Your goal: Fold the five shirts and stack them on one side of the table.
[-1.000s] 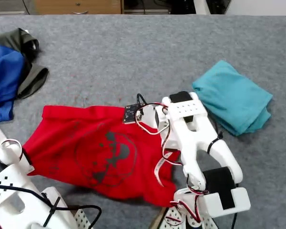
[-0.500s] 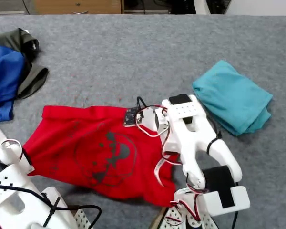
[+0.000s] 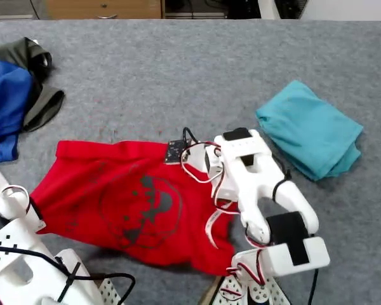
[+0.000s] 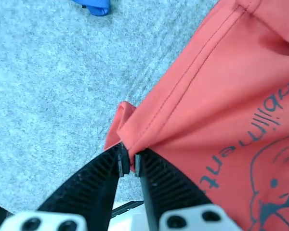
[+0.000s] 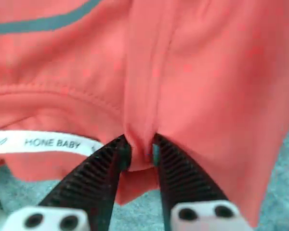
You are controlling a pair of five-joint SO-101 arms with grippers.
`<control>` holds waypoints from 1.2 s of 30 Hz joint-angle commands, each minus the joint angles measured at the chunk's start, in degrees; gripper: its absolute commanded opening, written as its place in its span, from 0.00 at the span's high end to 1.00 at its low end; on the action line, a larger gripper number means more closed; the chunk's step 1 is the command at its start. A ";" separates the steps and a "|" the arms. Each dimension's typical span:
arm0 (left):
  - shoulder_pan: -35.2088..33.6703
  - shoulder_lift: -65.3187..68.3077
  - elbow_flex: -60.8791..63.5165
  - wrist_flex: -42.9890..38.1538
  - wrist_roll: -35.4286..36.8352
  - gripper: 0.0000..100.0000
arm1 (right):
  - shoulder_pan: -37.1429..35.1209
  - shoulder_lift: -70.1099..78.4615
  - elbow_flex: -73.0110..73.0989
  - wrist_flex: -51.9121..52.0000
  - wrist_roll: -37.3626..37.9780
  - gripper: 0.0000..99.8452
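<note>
A red shirt [image 3: 114, 190] with a dark print lies spread on the grey table [image 3: 178, 76], left of centre. My left gripper [image 4: 127, 163] is shut on the corner of its hem [image 4: 123, 127], at the shirt's left end near the front in the high view. My right gripper [image 5: 139, 149] is shut on a pinched fold of the red shirt [image 5: 183, 57] beside the white neck label [image 5: 43, 143]. The right arm [image 3: 254, 178] stands over the shirt's right edge and hides its gripper from above. A folded teal shirt [image 3: 308, 133] rests to the right.
A blue shirt [image 3: 6, 101] and a dark grey-green shirt [image 3: 44, 101] lie crumpled together at the far left; a bit of the blue shirt [image 4: 94, 6] shows in the left wrist view. Bare grey table stretches across the back. Cabinets stand beyond the far edge.
The right arm has moved down slightly, still holding the shirt. The red shirt and the left arm look unchanged.
</note>
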 commanded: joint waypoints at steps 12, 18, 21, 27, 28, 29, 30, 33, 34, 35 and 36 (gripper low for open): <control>-0.44 -0.57 -1.41 -0.18 0.53 0.98 | -0.57 -6.64 -5.67 2.81 -3.08 1.00; -0.35 -0.57 -1.41 -0.18 0.44 0.98 | -0.57 -8.48 -9.71 6.86 -3.08 1.00; -0.35 -0.48 -1.85 -0.18 0.44 0.98 | -0.48 -10.33 -13.41 9.85 -3.16 1.00; -0.62 -0.13 -5.19 -0.70 0.70 0.88 | -0.57 -14.64 -25.45 13.19 -8.53 1.00; -0.62 -0.13 -5.98 -0.62 0.70 0.85 | -0.57 -14.81 -27.47 12.75 -9.85 1.00; -0.70 -0.22 -6.77 -0.53 0.70 0.82 | -0.57 -14.81 -29.41 12.04 -11.25 1.00; -0.70 -0.22 -7.56 -0.53 0.70 0.79 | -0.57 -14.81 -30.73 10.29 -12.92 1.00; -0.70 -0.13 -9.67 -0.53 0.62 0.75 | 0.22 -14.73 -32.04 1.93 -18.20 1.00; -0.70 -0.13 -10.29 -0.53 0.62 0.74 | 0.48 -14.73 -31.87 -1.32 -19.78 1.00; -0.70 -0.13 -10.81 -0.70 0.62 0.74 | 0.66 -14.55 -31.52 -4.31 -21.27 1.00; -0.70 -0.13 -11.25 -0.88 0.70 0.74 | 0.75 -14.11 -31.08 -6.95 -22.77 1.00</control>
